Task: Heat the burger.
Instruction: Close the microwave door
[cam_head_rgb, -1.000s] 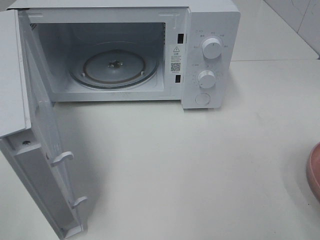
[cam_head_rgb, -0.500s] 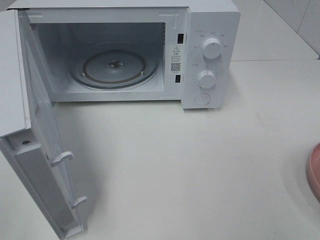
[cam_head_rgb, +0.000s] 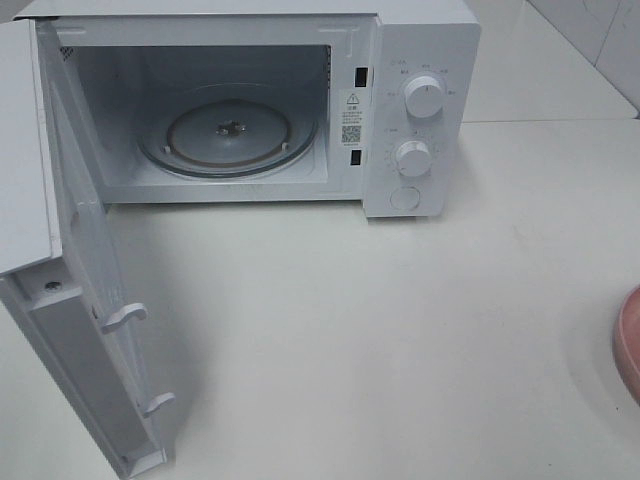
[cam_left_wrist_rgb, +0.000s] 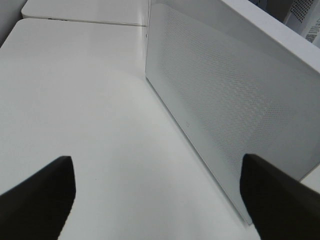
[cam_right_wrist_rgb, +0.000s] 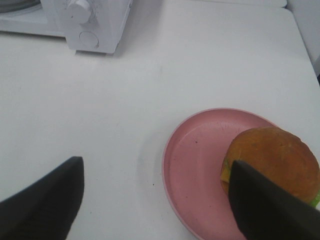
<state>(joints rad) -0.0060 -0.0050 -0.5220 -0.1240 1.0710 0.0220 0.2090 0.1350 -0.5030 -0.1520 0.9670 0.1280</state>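
Smooth white tabletop, white tiled wall far right. White microwave w/ door swung open, glass turntable bare. Golden-bun burger on round pink plate, near right. Left gripper & right gripper both spread wide, grasping nothing.

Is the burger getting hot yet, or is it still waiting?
Still waiting. Done: the microwave door is swung open and the glass turntable is bare. In hand: nothing; the right gripper is open above the pink plate where the burger sits. Left: lift it in, shut the door, start heating.

High overview; wrist views near microwave
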